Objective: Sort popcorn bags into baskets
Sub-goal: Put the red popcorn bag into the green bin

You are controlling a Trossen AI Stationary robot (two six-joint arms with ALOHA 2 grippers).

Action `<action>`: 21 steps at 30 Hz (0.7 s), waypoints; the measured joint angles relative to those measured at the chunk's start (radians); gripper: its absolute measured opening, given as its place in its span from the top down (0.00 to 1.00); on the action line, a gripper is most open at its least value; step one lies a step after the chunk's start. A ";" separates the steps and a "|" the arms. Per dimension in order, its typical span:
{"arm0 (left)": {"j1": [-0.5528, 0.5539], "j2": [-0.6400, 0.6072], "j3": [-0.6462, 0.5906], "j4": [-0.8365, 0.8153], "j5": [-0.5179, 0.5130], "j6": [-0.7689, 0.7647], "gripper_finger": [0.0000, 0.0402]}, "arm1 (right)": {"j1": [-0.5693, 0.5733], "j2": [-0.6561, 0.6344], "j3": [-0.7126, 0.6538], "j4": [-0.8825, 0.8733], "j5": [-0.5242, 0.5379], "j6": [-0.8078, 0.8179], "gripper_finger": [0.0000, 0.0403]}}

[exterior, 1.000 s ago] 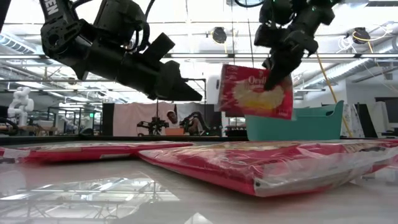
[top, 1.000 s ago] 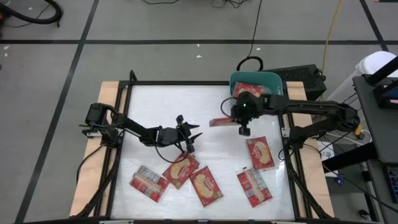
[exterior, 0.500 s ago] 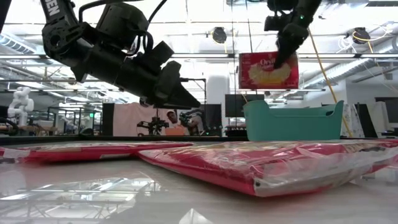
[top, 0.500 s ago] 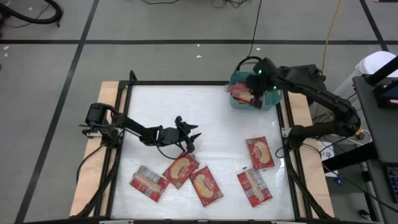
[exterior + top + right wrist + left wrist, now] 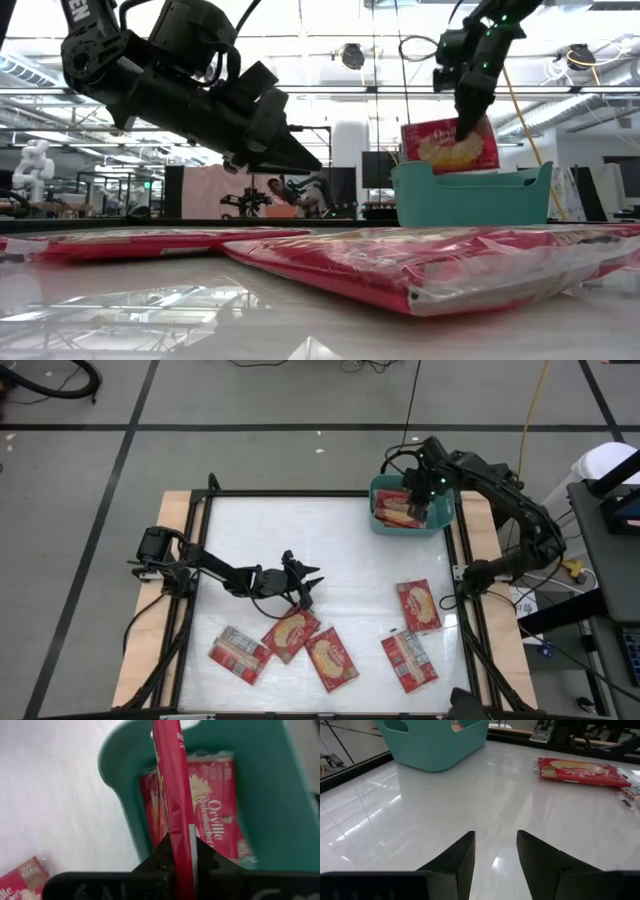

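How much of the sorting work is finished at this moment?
Done: at least one popcorn bag lies in the teal basket. In hand: the right gripper holds a bag over the basket. Left: five bags on the table; the open left gripper hovers near them.

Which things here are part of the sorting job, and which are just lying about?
Part of the job: held popcorn bag in the right gripper; teal basket; five popcorn bags on the table; left gripper.

Lying about: black box; floor cables.

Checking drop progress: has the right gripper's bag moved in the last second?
Yes. The bag, shut in the right gripper, went from over the table to above the basket.
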 joint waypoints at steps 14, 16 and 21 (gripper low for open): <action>0.000 0.001 0.000 -0.002 0.008 0.005 0.63 | -0.026 0.163 0.000 0.065 0.066 0.017 0.89; 0.000 0.001 0.000 -0.002 0.008 0.004 0.63 | -0.027 0.164 0.000 0.084 0.083 0.019 0.85; 0.000 0.001 0.000 -0.002 0.009 0.004 0.63 | -0.027 0.164 0.000 0.127 0.092 0.024 0.72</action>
